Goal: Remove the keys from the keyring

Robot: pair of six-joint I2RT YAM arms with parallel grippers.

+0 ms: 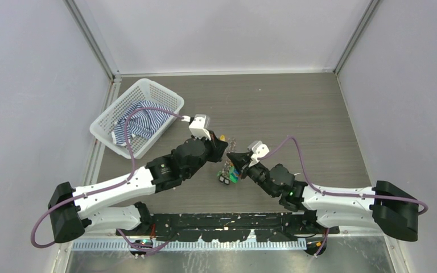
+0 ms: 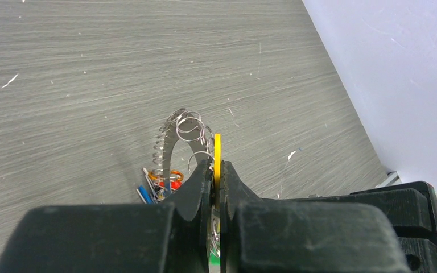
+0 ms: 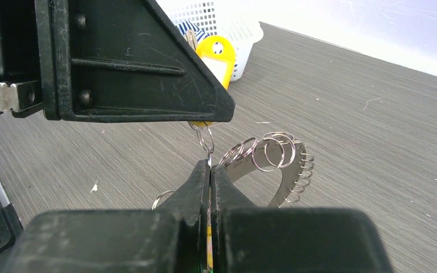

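Observation:
The keyring is a flat silvery band strung with many small split rings, held up well above the table; it also shows in the right wrist view. Keys with blue, red and orange heads hang under it, and the bunch sits between both arms. My left gripper is shut on a yellow key tag. My right gripper is shut on a small split ring hanging just under that yellow tag. The two grippers nearly touch above the bunch.
A white plastic basket holding striped blue and white cloth stands at the back left. The left gripper's black finger fills the upper left of the right wrist view. Grey walls close the table's sides and back.

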